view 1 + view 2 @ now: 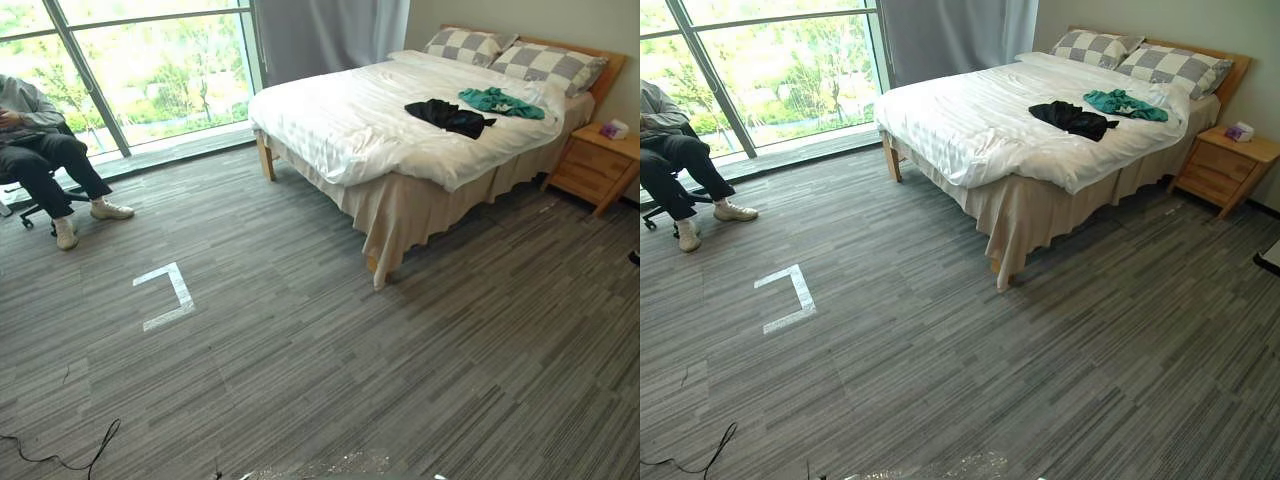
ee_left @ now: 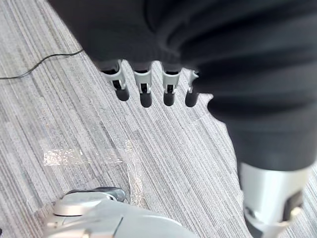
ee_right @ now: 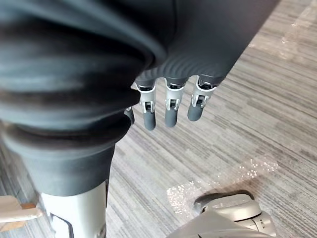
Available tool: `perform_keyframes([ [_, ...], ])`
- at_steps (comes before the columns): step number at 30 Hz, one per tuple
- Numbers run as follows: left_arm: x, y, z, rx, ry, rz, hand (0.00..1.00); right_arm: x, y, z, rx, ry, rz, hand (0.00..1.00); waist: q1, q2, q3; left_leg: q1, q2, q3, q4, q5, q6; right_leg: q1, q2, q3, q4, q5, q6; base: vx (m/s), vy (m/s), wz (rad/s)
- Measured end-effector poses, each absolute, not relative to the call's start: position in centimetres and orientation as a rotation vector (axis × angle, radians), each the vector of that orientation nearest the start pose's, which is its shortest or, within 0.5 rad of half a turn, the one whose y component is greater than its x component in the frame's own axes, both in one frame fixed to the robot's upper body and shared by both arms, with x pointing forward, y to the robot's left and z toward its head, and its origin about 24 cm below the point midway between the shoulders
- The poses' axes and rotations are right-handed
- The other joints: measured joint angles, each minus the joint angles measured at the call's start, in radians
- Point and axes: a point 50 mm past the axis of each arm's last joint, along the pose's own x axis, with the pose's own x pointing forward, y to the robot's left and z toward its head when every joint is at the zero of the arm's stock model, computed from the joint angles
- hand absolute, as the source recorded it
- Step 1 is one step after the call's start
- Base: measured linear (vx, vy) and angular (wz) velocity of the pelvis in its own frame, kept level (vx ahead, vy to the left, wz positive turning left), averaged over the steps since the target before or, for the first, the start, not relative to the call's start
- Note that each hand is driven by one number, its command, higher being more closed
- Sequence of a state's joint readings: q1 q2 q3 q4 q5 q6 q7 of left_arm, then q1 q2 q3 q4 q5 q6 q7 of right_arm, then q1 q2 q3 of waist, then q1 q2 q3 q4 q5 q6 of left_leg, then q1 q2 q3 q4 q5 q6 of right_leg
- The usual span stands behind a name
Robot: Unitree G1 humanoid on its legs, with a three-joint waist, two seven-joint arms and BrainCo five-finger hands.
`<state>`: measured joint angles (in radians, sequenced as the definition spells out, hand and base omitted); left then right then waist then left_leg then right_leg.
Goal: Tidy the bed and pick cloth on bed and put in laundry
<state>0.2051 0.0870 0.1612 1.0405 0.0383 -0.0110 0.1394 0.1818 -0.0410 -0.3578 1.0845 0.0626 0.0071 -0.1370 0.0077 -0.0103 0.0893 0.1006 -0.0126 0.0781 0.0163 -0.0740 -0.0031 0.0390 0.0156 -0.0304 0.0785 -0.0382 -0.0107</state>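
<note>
A wooden bed (image 1: 400, 205) with a white duvet stands across the room at the upper right. A black cloth (image 1: 450, 117) lies crumpled on the duvet near the pillows, and a teal cloth (image 1: 500, 101) lies just beyond it. Two grey checked pillows (image 1: 540, 60) rest against the headboard. My left hand (image 2: 143, 89) hangs over the carpet with straight fingers and holds nothing. My right hand (image 3: 171, 109) also hangs above the floor, fingers relaxed and empty.
A wooden nightstand (image 1: 597, 165) with a small pink box stands right of the bed. A person (image 1: 40, 150) sits on an office chair by the big window at the left. White tape (image 1: 170, 295) marks the grey carpet between me and the bed.
</note>
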Motion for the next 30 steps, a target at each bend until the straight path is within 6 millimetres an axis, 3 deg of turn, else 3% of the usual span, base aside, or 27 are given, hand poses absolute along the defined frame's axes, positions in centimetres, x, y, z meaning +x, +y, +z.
perform_keyframes([
  [5,4.1,21.4,-16.7,0.109,1.236,0.359,0.0,2.8,-21.4,-17.1,0.156,1.263,-0.593,0.0,-0.009,0.004,0.001,0.067,-0.006,0.0,-0.048,0.021,0.019,0.064,-0.002,-0.01,-0.051,0.008,-0.006,0.11,0.038,0.04],
  [12,4.9,21.6,-16.6,0.159,1.22,0.327,0.0,4.0,-21.2,-17.1,0.174,1.242,-0.611,0.0,-0.018,-0.004,0.039,0.101,-0.005,0.004,-0.056,0.021,0.018,0.097,-0.002,-0.02,-0.065,0.004,0.0,0.04,-0.001,0.01],
  [25,5.2,21.5,-16.6,0.168,1.211,0.318,0.0,4.3,-21.2,-17.0,0.176,1.236,-0.61,0.0,-0.02,-0.005,0.042,0.081,0.006,0.044,-0.081,0.017,0.013,0.054,0.013,0.019,-0.077,0.008,-0.002,-0.02,-0.016,-0.09],
  [27,5.4,21.6,-16.6,0.168,1.206,0.318,0.0,4.3,-21.2,-17.0,0.186,1.233,-0.621,0.0,-0.018,-0.007,0.044,0.076,0.011,0.067,-0.081,0.017,0.014,0.02,0.019,0.036,-0.033,-0.008,0.004,0.04,-0.024,-0.32],
  [30,6.6,21.9,-16.3,0.178,1.183,0.319,0.0,5.6,-20.8,-16.9,0.203,1.2,-0.614,0.0,-0.018,-0.024,0.075,0.069,0.008,0.115,-0.068,0.005,-0.004,-0.067,0.018,0.066,0.135,-0.086,0.002,0.02,-0.038,-0.33],
])
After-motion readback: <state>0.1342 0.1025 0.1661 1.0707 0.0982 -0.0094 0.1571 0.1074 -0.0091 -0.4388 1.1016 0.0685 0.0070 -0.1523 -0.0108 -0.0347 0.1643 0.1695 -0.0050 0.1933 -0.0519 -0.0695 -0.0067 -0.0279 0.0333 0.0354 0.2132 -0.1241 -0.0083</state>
